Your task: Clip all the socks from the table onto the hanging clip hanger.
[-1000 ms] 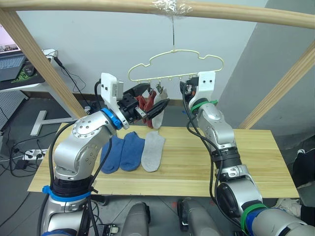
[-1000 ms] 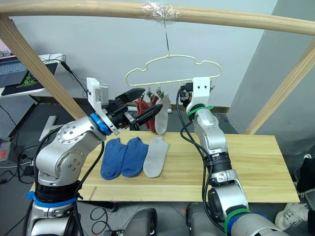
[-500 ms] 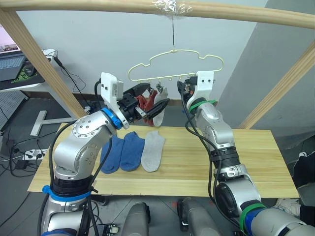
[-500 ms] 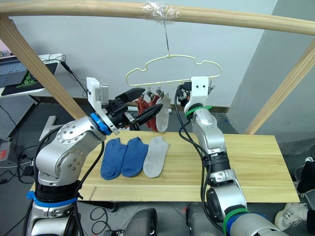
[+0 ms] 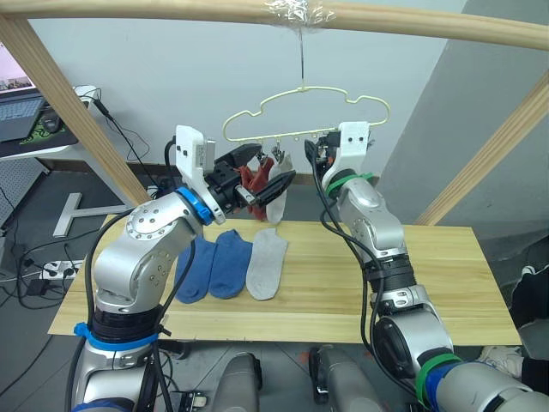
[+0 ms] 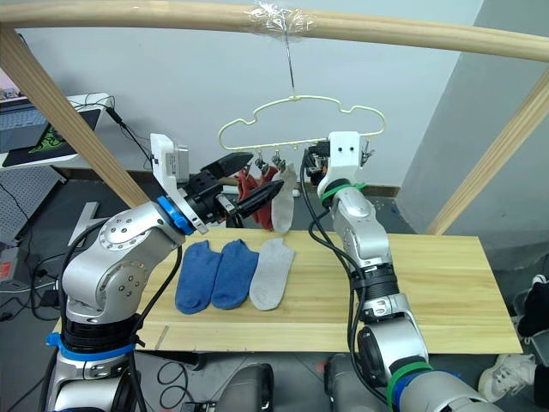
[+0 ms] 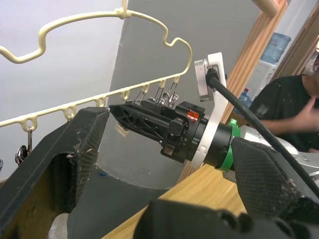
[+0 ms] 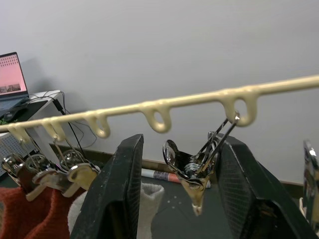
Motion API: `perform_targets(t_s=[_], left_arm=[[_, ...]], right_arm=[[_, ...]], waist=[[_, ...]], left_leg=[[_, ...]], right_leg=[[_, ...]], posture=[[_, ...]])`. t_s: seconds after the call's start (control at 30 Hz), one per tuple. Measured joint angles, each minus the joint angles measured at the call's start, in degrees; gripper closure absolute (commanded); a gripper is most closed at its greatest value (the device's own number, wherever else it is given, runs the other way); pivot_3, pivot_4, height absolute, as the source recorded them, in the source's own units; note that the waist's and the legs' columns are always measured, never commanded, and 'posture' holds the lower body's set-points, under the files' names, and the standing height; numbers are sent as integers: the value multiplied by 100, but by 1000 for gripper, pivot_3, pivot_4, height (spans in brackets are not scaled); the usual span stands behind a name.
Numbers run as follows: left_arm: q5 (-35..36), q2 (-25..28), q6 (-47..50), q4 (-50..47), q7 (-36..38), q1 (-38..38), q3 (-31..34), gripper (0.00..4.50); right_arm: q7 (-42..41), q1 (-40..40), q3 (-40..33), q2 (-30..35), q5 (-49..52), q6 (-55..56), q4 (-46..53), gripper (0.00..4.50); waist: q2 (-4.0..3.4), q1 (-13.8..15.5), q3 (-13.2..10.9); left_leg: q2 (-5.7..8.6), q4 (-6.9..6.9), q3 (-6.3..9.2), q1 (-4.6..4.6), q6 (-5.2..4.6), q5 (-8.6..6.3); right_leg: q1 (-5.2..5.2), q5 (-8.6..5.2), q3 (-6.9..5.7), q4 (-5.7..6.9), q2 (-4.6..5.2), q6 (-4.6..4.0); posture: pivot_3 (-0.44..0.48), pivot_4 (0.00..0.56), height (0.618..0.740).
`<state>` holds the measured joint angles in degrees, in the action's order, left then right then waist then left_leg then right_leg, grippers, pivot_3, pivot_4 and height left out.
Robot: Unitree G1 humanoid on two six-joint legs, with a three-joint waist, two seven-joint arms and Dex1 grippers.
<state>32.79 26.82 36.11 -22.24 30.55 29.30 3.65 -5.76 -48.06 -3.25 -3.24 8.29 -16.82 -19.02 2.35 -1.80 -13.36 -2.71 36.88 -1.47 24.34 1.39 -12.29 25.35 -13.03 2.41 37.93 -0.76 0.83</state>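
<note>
The right end effector (image 8: 177, 199) is straddling a free clip (image 8: 199, 164) on the hanger (image 5: 304, 116), fingers apart; squeezing it open likely comes next. The left end effector (image 5: 262, 176) is hovering beside, also spread, holding nothing. Two red socks (image 5: 250, 178) and one grey are hanging clipped. Two blue socks (image 5: 214, 264) and one grey sock (image 5: 268, 264) are lying on the bench (image 5: 412, 283).

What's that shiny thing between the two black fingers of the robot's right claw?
A metal clip hanging from a loop of the clip hanger. In the right wrist view it sits in the gap of the open right claw, resting against the right-hand finger.
</note>
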Motion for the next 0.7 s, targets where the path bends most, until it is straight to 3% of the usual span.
perform_targets(t_s=[0.33,0.43,0.57,0.63,0.7], left_arm=[[8,-2,22,0,-1,3,0,0],[10,-5,57,-1,-3,6,0,0],[21,-9,92,-3,-1,5,0,0],[21,-16,95,-4,-6,5,0,0],[23,-25,101,-17,-13,5,0,0]], right_arm=[[17,0,-5,12,-6,1,-7,2368],[42,1,-7,16,-7,1,-7,2964],[84,1,-11,42,-18,1,-17,4177],[84,3,-11,62,-19,1,-23,4489],[84,5,-10,70,-20,0,-23,4489]], waist=[[-1,-1,-1],[-2,-1,-2],[-2,-1,-2],[-2,-2,-2],[-3,-3,-3]], left_leg=[[0,-1,0,0,0,0],[0,-1,-1,0,0,0],[0,-1,-1,0,0,0],[0,-1,-1,0,0,0],[0,-2,-1,0,0,0]], right_leg=[[0,0,1,-1,0,0],[0,0,0,-1,0,0],[0,0,0,-2,0,0],[0,0,0,-2,0,0],[1,0,1,-2,0,0]], posture=[[29,237,740],[28,237,740],[28,237,740],[28,238,740],[28,238,740]])
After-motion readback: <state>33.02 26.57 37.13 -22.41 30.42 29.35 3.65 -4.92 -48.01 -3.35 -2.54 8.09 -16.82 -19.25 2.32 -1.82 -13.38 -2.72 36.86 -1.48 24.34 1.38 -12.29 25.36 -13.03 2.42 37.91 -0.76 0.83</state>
